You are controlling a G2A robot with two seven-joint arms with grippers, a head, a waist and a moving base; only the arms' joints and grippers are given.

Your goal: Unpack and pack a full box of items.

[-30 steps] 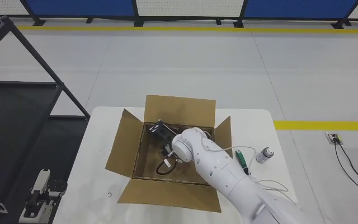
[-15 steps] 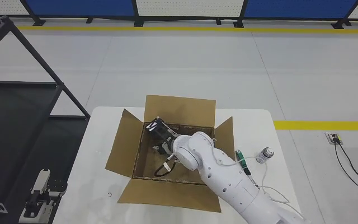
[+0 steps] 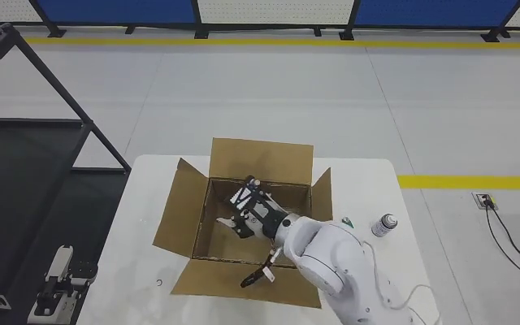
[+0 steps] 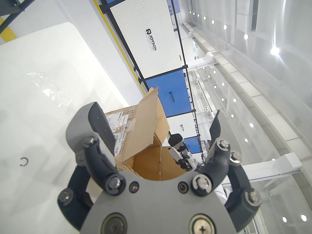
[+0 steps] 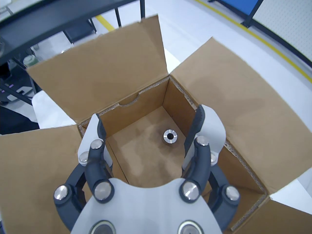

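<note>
Right gripper (image 5: 149, 115) above the open box (image 5: 97, 74); jaws apart, nothing held. Small metal cylinder (image 5: 170, 136) on the box floor, below the jaws and seen in the gap between them, untouched. Left gripper (image 4: 156, 110) outside the box, jaws apart, empty; box beyond them. Can (image 3: 383, 225) stands on the table (image 3: 146, 244), well apart from the right jaws.
</note>
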